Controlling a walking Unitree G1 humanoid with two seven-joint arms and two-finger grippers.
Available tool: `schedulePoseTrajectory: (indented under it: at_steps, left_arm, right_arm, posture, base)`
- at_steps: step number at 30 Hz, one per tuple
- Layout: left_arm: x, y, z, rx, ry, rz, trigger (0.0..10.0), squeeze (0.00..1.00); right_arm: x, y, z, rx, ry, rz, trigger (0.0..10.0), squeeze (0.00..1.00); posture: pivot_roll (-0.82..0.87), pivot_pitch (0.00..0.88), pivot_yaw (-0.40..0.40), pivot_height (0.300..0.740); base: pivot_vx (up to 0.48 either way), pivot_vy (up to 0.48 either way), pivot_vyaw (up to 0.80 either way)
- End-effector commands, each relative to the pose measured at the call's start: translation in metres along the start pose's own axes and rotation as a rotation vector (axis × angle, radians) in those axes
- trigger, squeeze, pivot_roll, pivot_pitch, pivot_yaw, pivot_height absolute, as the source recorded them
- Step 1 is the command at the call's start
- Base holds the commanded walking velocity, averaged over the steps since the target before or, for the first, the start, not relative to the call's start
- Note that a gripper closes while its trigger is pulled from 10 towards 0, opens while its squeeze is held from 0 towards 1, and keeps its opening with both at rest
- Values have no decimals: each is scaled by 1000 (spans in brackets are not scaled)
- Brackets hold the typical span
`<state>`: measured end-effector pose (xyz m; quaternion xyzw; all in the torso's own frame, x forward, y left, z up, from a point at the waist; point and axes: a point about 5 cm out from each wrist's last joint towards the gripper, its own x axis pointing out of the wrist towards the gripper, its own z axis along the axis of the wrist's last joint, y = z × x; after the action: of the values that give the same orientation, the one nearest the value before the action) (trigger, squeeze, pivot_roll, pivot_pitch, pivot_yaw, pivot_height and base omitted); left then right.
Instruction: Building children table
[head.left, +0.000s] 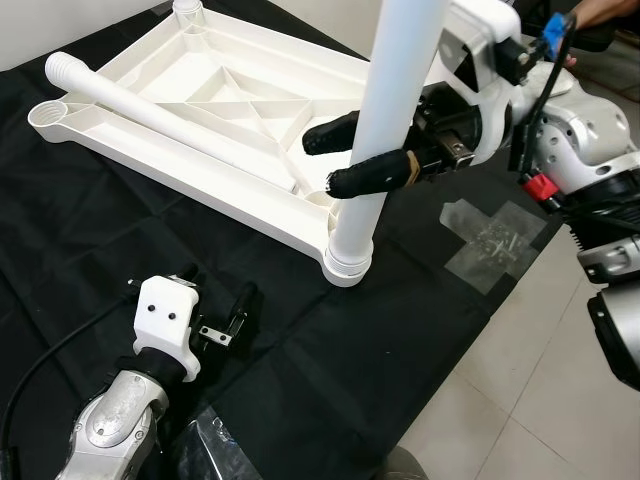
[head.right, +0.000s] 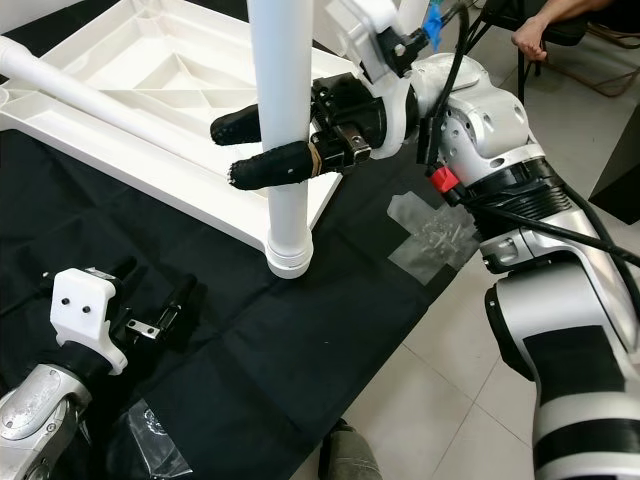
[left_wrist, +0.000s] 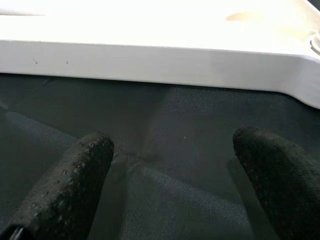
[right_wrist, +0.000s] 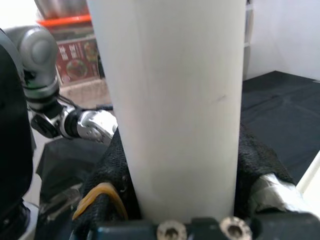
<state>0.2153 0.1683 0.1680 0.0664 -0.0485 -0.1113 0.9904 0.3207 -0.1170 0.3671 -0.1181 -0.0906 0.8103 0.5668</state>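
From the head, you see your right gripper (head.left: 350, 155) clamped around an upright white table leg (head.left: 385, 120) standing in a corner socket of the upside-down tabletop (head.left: 200, 90) on the black cloth (head.left: 120, 240). Left wrist view: your left gripper (left_wrist: 170, 185) hangs open above the cloth. Right wrist view: the leg sits between the fingers (right_wrist: 260, 165).

Upright leg (head.left: 395, 100): top cut off by picture edge. Tabletop (head.left: 215, 80): far side partly hidden behind the leg and right gripper. Plastic bag contents (head.left: 495, 238) too small to identify. Person's hand (head.right: 528, 36) partly cropped.
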Motion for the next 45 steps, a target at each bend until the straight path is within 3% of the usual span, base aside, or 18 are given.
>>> schedulePoseTrajectory:
  at_steps: [1, 25, 32, 38, 45]
  left_arm:
    - [-4, 2, 1, 16, 10, -1, 10000, 0]
    - [-2, 1, 0, 11, 10, -3, 10000, 0]
    - [-1, 0, -1, 8, 8, -4, 10000, 0]
    - [2, 0, -2, 7, 5, -8, 10000, 0]
    - [4, 1, -3, 8, 4, -9, 10000, 0]
  right_arm:
    - [2, 4, -6, 50, -11, 45, 10000, 0]
    - [-4, -4, -28, 68, 163, -58, 10000, 0]
    - [-5, 1, -41, 77, 197, -185, 10000, 0]
    - [-9, 10, -51, 109, 201, -421, 10000, 0]
    - [-9, 14, -56, 136, 190, -538, 10000, 0]
  posture:
    - [22, 330, -22, 740]
    - [3, 326, -23, 740]
    - [-7, 320, -20, 740]
    - [-19, 307, -12, 740]
    - [-24, 298, -9, 740]
  base:
    - [0, 0, 0]
    - [0, 0, 0]
    - [0, 0, 0]
    - [0, 0, 0]
    - [0, 0, 0]
